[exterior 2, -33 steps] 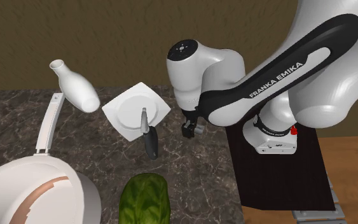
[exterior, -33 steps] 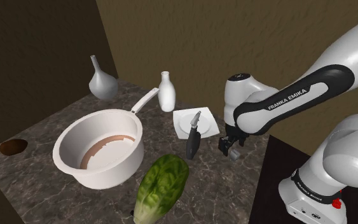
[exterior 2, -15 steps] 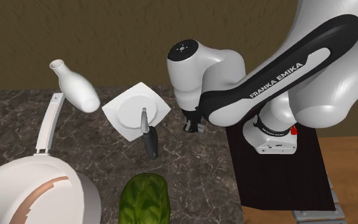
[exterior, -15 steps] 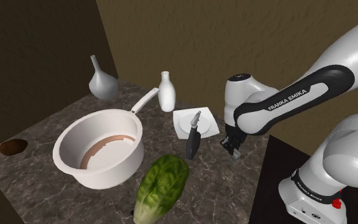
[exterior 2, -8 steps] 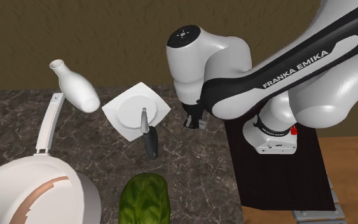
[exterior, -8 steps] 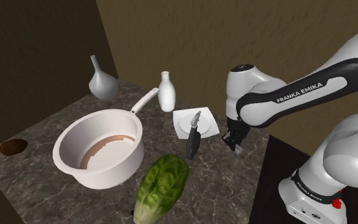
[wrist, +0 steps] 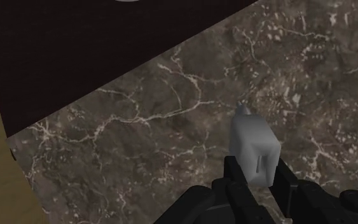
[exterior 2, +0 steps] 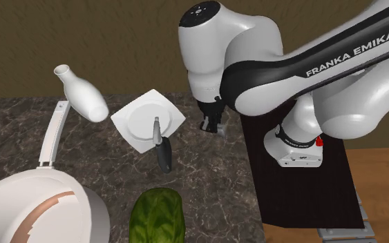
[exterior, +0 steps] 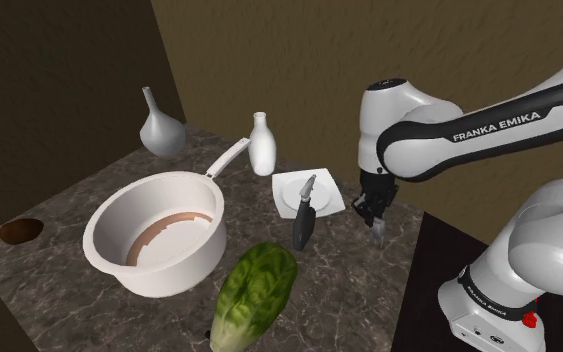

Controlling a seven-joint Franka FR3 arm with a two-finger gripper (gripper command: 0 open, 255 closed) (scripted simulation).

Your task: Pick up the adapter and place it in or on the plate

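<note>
Since the earlier frames, the gripper (exterior: 377, 212) had been lifted off the counter (exterior: 59, 290). Its fingers were clamped on the grey adapter (wrist: 254, 146), which was held clear above the marble, its long axis in line with the fingers. The plate (exterior: 329, 194) was seen near, toward the shoulder view's left. A knife (exterior: 302, 218) was laid across it, so the bare corner nearest the gripper was judged safest.
</note>
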